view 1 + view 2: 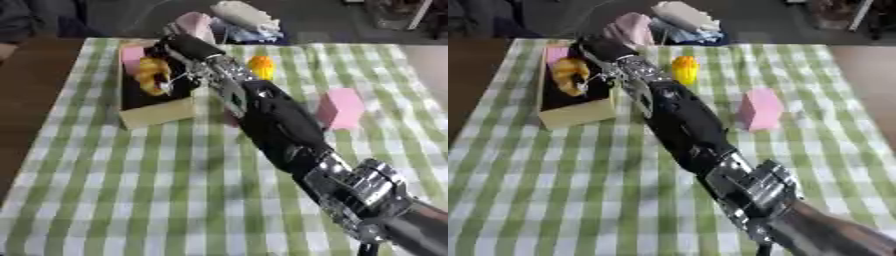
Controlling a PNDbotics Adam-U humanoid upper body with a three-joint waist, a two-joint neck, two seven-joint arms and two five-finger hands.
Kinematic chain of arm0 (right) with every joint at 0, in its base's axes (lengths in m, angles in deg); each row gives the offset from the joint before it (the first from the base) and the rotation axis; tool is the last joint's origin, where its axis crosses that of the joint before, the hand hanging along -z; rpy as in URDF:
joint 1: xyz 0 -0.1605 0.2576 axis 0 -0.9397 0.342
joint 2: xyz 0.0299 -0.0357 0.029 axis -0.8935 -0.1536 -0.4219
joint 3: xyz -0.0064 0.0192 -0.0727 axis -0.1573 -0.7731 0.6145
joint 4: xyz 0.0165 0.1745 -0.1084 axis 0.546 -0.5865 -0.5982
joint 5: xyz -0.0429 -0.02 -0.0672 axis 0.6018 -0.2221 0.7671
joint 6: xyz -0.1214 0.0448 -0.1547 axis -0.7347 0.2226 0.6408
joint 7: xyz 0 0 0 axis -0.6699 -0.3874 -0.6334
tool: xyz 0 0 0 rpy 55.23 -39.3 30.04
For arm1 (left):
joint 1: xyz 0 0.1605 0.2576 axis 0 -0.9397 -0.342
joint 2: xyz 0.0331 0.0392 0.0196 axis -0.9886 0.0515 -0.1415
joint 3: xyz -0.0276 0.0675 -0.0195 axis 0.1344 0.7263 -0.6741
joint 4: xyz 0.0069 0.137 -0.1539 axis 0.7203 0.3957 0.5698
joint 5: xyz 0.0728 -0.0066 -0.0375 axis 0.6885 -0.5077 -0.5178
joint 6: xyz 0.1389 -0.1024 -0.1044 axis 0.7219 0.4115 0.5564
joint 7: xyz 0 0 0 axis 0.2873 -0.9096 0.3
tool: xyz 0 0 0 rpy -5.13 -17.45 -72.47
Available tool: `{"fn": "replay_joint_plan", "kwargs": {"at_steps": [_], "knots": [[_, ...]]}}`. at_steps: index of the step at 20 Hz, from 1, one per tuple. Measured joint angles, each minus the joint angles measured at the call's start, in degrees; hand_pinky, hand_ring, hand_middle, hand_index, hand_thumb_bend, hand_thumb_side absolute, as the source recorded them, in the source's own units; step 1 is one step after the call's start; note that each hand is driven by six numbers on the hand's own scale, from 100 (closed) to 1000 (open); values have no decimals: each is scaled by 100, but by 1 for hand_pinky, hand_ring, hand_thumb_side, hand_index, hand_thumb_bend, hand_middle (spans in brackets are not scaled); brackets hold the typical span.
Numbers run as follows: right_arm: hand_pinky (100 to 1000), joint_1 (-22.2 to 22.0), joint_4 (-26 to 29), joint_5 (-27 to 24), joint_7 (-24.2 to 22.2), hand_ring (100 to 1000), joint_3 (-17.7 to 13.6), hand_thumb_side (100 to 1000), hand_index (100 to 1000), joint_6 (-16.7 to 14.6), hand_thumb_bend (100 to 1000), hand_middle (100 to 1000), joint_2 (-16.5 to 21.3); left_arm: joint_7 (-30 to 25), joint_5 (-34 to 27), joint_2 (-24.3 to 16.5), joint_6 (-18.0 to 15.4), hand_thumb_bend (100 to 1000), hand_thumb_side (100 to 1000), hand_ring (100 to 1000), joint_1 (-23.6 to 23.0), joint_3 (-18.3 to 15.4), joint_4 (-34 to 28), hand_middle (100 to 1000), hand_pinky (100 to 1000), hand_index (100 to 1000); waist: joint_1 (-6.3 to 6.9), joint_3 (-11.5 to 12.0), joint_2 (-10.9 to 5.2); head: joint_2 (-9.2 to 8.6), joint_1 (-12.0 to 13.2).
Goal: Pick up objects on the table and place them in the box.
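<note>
A: Box (pixel 156 116) at far left of the checked tablecloth (pixel 131 190), cream walls, dark inside. Right arm stretched diagonally across from the lower right corner, right hand (pixel 171 64) over the box's open top.

B: Anything in the hand?

A: A yellow-orange lumpy thing (pixel 152 75) sits right at the fingers, inside or just above the box. Fingers look curled beside it, but whether they clamp it or have let go, I cannot tell. Too smeared there.

B: Anything already in the box?

A: A pink item (pixel 132 53) at the far end of it. Nothing more I can make out.

B: And left on the table?

A: Three pieces. A small yellow-orange object (pixel 684 69), just beside the forearm on its right, a reddish block mostly hidden behind the forearm, and a pink block (pixel 759 109) standing further right, well apart from the box. Left hand shows in neither view.

B: So which step?

A: Placing, by my reading: the hand is at the box with the yellow thing, so this is the drop-off or the moment around it. Task is partway through, with three things outstanding.

B: Next move?

A: If it is held, spread the fingers and let it settle inside. Then lift straight up clear of the box wall before swinging right, since the forearm passes close by the small yellow object and could knock it.
</note>
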Motion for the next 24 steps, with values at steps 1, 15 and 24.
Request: {"fn": "replay_joint_plan", "kwargs": {"at_steps": [1, 15, 24], "knots": [[839, -9, 0, 25, 20, 806, 4, 442, 953, 47, 100, 749, -8, -7, 0, 0, -3, 323, 714, 599, 1, 0, 0, 691, 693, 747, -4, 0, 0, -1, -1], [914, -25, 208, 105, -835, 910, 166, 210, 1000, -85, 100, 884, -33, -74, 0, 0, -13, 331, 715, 601, 8, 1, 0, 691, 693, 747, -20, -57, 0, -3, 8], [929, 107, 646, -321, -1380, 930, 195, 209, 1000, -127, 100, 890, 375, -62, 38, 0, -10, 332, 720, 601, 0, -21, 8, 692, 693, 747, -24, -350, 0, -5, 132]]}}
